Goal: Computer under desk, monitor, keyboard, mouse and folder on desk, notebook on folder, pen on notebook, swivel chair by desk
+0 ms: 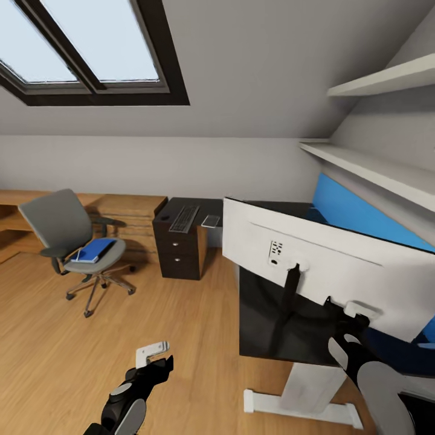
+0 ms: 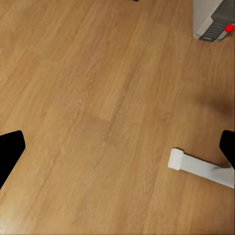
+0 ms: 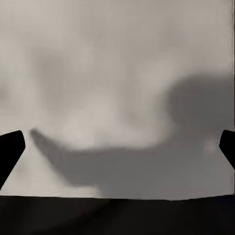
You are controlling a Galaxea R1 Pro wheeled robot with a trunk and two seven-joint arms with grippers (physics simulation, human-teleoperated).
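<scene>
Monitor (image 1: 338, 266) placement looked like the step in hand: the wide screen stood on the near part of the black-topped table (image 1: 266, 338), its white back turned toward the robot and its black stand resting on the top near the front edge. The right end effector (image 1: 356, 314) sat against the lower edge of that white back, beside the stand; in the right wrist view its fingertips (image 3: 10, 149) stood wide apart with the pale panel between them, so it read as released rather than clenched. To do this well, I judged, any push should be low and close to the stand, so the tall panel would slide and not tip. The left end effector (image 1: 154, 356) hung over bare floor (image 2: 98, 98), fingers spread, grasping nothing; beneath it showed the white foot of the table's pedestal (image 2: 200, 167) and, further off, the grey computer (image 2: 215, 22) with its red light. The keyboard (image 1: 184, 219) lay at the far end of the table above the black drawer unit (image 1: 178, 254), a small flat pale thing (image 1: 211, 221) just beside it. The blue folder (image 1: 93, 251) rested on the seat of the swivel chair (image 1: 66, 235), well apart from the table. Light wood boards, a sloped grey ceiling, a skylight (image 1: 90, 48) and wall shelves (image 1: 374, 163) framed the bedroom.
</scene>
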